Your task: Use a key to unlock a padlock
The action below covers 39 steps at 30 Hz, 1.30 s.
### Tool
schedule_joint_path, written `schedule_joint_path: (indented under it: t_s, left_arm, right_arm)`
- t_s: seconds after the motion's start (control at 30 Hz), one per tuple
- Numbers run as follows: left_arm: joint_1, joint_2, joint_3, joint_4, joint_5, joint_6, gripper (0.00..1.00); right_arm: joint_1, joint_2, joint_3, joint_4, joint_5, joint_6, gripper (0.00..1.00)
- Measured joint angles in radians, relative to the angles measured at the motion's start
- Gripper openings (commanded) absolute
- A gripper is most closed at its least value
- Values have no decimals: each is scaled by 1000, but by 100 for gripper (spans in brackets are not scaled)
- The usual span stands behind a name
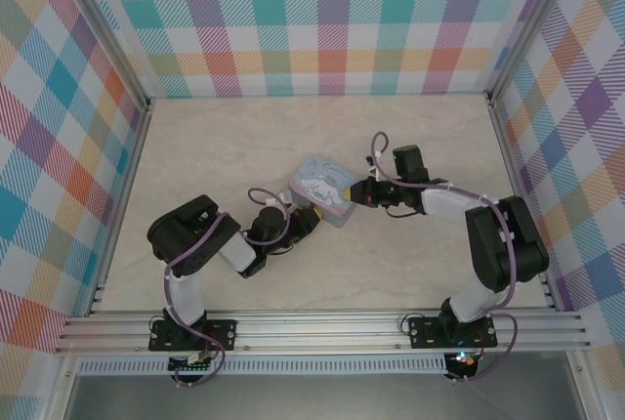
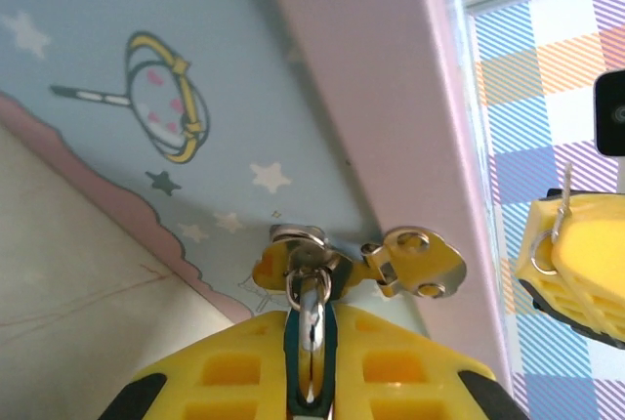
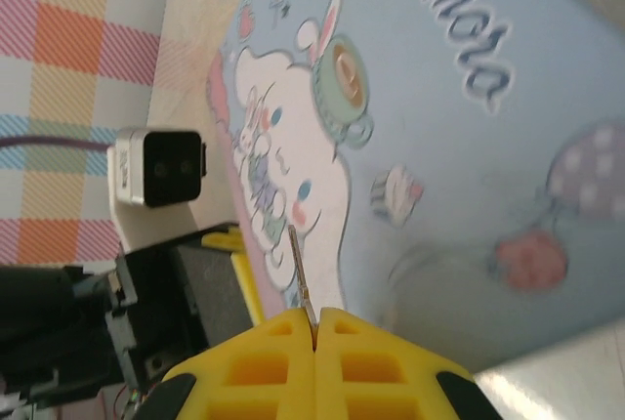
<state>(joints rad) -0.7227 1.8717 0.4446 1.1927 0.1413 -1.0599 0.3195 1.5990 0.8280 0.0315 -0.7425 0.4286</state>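
Right tool (image 3: 314, 320) tight on key (image 3: 299, 269), left tool (image 2: 311, 347) on padlock (image 2: 306, 281)

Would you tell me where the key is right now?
In the right wrist view, the key juts from the shut right pincer, its tip in front of the printed tin.

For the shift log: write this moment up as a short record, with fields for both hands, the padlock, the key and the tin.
left hand: shut on the padlock
right hand: shut on the key, over the tin
padlock: shackle up at the tin's metal latch
key: thin sliver sticking out of the grip, not yet in the padlock
tin: pale blue, cartoon lid, on the table between both hands
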Motion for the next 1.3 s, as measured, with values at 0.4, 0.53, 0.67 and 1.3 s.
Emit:
schedule_joint_path:
  t_s: [0.4,0.53,0.67,1.3]
  left_arm:
    - [0,-74,67,-69,76,-6,0]
    - [-1,-88,72,-76,79,-9,0]
    - [-1,-112,70,-92,79,-9,0]
    - [14,-213,49,-212,-1,28,0]
  right_arm:
    - [9,-256,-167,-140,-88,-64,4]
    - [28,-198,-187,-144,-50,-58,4]
    - [29,-135,-171,-138,2,-56,4]
    - [-2,93,79,-163,-8,-163,4]
